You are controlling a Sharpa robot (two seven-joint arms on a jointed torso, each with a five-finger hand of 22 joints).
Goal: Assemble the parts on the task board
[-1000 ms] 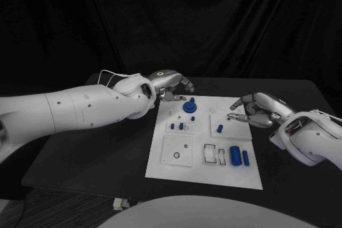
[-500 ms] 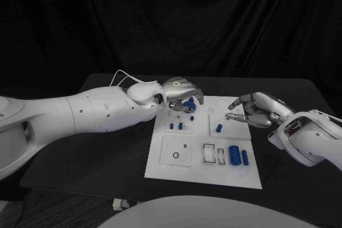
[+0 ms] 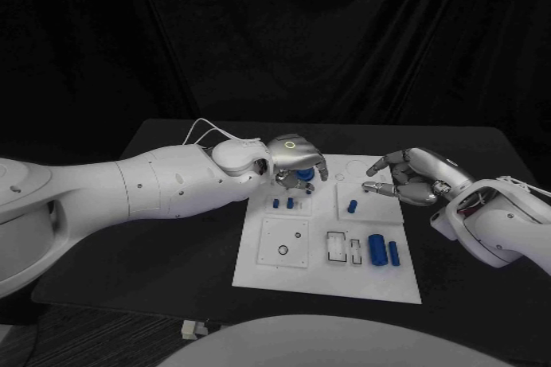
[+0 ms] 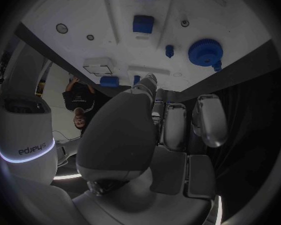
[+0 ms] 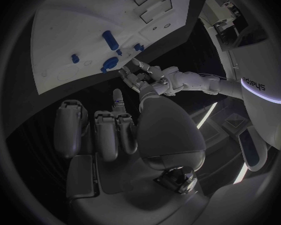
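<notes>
We see the left arm reach across from the left side, w/ its hand (image 3: 291, 158) bent down and fingers curled in. The right hand (image 3: 411, 176) hangs a bit apart on the right, fingers curled, tips pointing twd the left hand. Both hold nothing.

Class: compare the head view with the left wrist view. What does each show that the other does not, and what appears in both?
Head view alone: the right silver hand with curled fingers hovering at the white task board's far right corner, and two blue cylinders lying flat near the board's front right.

Left wrist view alone: the underside of the left silver hand, fingers apart and holding nothing.

Both: the white task board and the round blue toothed gear near its far edge, with the left hand over it.
</notes>
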